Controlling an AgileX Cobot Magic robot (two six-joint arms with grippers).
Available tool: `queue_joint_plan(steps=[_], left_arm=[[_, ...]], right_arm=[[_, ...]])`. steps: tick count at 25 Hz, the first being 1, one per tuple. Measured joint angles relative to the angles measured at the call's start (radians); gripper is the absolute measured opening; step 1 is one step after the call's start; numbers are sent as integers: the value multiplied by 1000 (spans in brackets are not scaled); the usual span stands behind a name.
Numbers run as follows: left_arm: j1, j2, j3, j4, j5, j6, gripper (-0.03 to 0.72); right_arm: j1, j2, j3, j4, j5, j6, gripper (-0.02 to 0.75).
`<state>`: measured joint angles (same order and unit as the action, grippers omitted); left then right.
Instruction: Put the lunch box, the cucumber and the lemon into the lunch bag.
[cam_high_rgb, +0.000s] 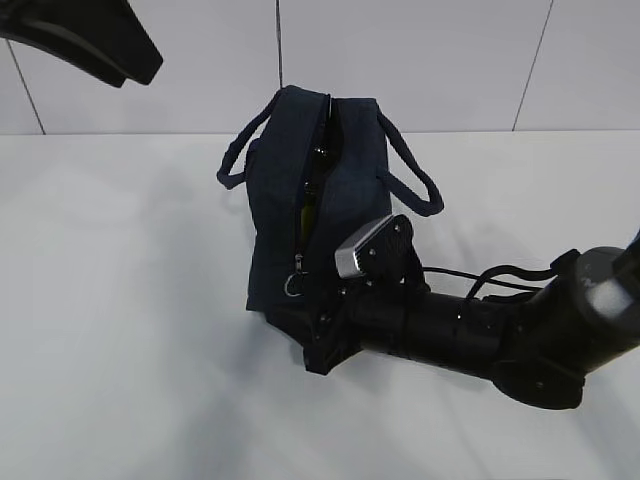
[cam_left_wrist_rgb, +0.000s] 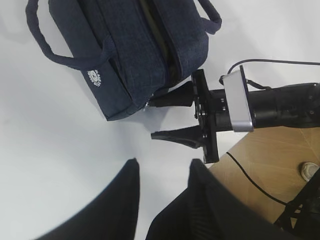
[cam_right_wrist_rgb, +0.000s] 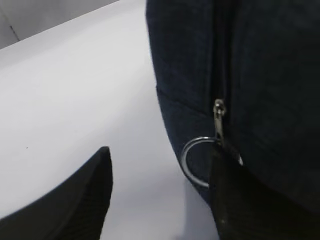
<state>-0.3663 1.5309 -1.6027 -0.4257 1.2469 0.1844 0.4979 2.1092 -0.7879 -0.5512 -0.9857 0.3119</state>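
Right claw (cam_left_wrist_rgb: 167, 117) stands wide open and empty at the lunch bag's (cam_high_rgb: 320, 190) zipped end, one finger beside the silver ring pull (cam_right_wrist_rgb: 197, 162). Left claw (cam_left_wrist_rgb: 162, 200) hangs part-open, empty, well apart. White round logo (cam_left_wrist_rgb: 94, 78) on the bag is unreadable.

Dark blue lunch bag (cam_high_rgb: 315, 200) on white bench (cam_high_rgb: 120, 300).
Stands upright, zipper partly open on top, two loop handles out sideways, silver ring pull (cam_right_wrist_rgb: 200, 160) hanging low.
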Motion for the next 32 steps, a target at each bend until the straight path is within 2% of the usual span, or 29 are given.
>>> queue_joint_plan(steps=[17, 24, 32], left_arm=[[0, 0, 0, 0, 0, 0, 236], [0, 0, 0, 0, 0, 0, 236], [0, 0, 0, 0, 0, 0, 236]], right_arm=[[0, -11, 54, 38, 110, 10, 456], [0, 1, 13, 47, 111, 10, 456], [0, 4, -29, 4, 114, 10, 455]])
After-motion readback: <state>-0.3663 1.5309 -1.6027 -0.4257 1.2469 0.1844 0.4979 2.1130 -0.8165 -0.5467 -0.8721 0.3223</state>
